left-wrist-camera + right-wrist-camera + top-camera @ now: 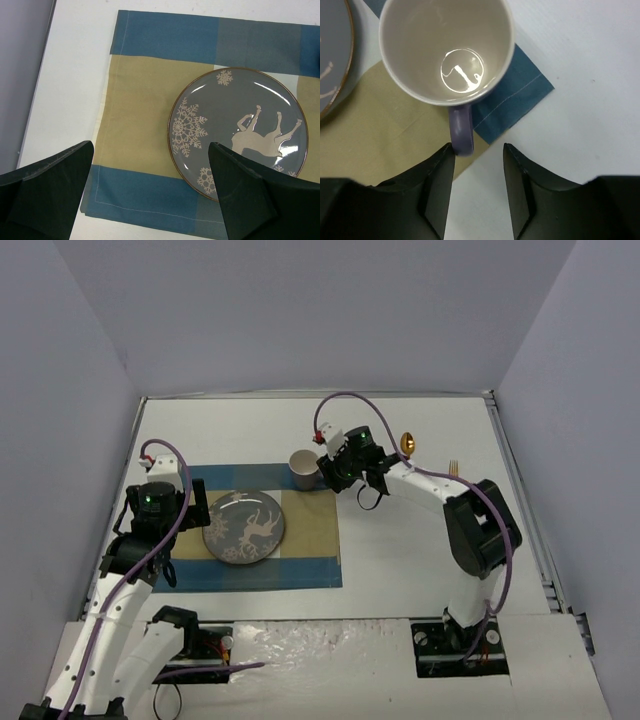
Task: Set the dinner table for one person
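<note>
Large white tabletop, the dinner table (400, 555), bears a blue-and-tan checked placemat (310, 545) holding a grey reindeer plate (244, 527) and, at its corner, a cream mug (445, 50). The right gripper (478, 147), jaws partly apart beside the mug's purple handle (461, 130), grips nothing; the left gripper (151, 147) gapes wide, empty. Mug seemingly placed; next, retreat without nudging it

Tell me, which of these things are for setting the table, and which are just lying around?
For the job: table, placemat, plate, mug, gold spoon, and a small gold piece, perhaps a fork.
Lying about: nothing loose that I can see; only the robot's purple cables.
</note>
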Controlling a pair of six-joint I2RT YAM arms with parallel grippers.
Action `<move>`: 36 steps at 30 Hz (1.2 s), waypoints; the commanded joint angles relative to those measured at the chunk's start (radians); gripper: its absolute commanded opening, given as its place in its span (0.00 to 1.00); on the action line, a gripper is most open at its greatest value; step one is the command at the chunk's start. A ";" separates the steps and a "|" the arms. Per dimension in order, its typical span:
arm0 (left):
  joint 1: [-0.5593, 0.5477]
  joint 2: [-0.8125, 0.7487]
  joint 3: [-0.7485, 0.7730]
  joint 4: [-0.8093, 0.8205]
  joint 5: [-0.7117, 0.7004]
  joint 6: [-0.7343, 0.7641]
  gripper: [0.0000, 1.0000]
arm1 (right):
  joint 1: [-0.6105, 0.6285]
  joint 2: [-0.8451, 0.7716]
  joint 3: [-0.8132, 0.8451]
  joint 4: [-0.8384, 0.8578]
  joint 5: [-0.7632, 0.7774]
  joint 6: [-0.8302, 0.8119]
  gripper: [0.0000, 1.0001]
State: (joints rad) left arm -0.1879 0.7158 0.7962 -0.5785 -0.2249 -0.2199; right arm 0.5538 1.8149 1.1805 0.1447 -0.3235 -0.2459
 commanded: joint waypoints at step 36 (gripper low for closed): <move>0.002 -0.007 0.048 0.039 0.008 0.008 0.97 | -0.442 0.198 0.149 -0.095 0.318 0.336 0.47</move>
State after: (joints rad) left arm -0.1879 0.7094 0.7962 -0.5785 -0.2134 -0.2199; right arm 0.1144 2.0009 1.2833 0.0304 0.0062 0.0889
